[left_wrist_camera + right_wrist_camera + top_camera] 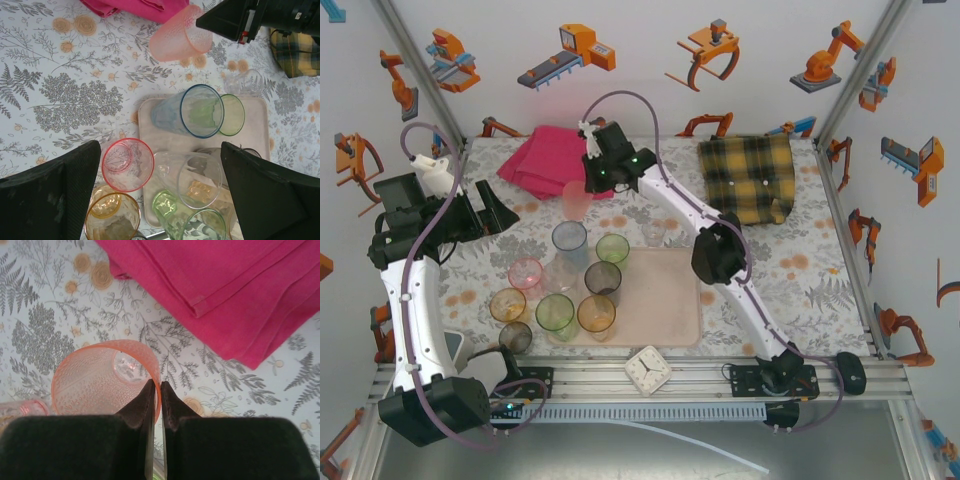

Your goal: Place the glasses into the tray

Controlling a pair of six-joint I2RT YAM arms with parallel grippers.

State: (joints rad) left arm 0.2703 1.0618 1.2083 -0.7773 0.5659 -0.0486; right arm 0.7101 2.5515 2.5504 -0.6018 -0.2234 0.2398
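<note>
Evidently the right claw (156, 386) clamps one wall of the dimpled peach-pink transparent tumbler (90, 385), a finger inside the rim, likely to carry it from beyond the far edge of the flat pale-pink rectangular tray (665, 290), while the left claw (160, 150) gapes wide.

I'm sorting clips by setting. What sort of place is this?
Most likely a robot lab test cell, not a home: white walls covered with robot cartoon stickers, an aluminium frame rail along the front, and a floral tablecloth staged with coloured tumblers and a pink tray.
</note>
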